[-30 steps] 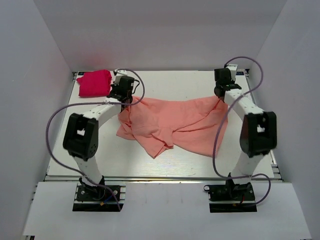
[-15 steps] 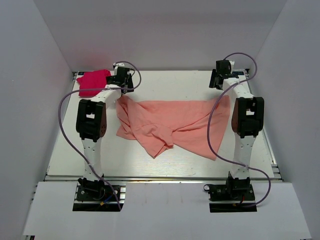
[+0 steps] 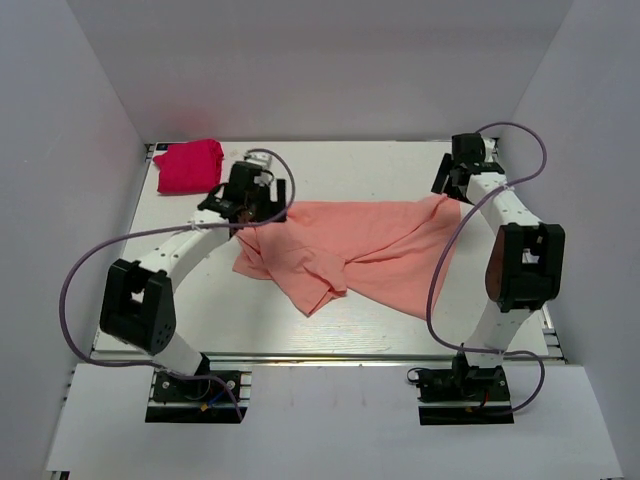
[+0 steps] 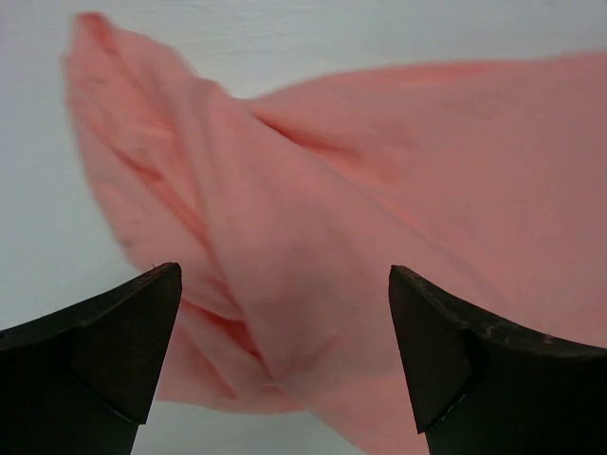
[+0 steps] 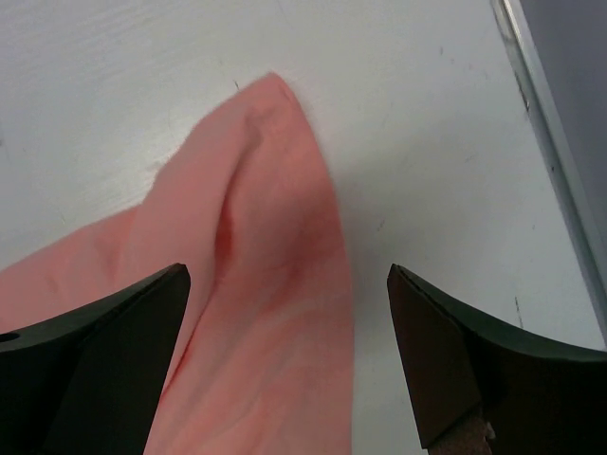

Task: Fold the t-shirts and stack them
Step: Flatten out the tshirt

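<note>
The salmon t-shirt [image 3: 340,245] lies spread and rumpled across the middle of the table, with a bunched fold at its front. My left gripper [image 3: 260,208] hovers open over its back left corner; in the left wrist view the pink cloth [image 4: 313,218] lies loose under the wide-apart fingers [image 4: 114,346]. My right gripper [image 3: 447,192] hovers open over the back right corner, whose pointed tip [image 5: 270,199] rests on the table between the spread fingers [image 5: 474,355]. The magenta-red t-shirt [image 3: 188,165] sits as a small folded bundle at the back left.
The white table [image 3: 350,320] is walled in at the back and on both sides. A metal rail [image 5: 555,161] runs along its right edge close to my right gripper. Purple cables [image 3: 90,270] loop off both arms.
Both grippers have opened and let go of the salmon shirt's back corners. The arms swung toward the back wall, then came back over the corners. The shirt now lies flatter.
</note>
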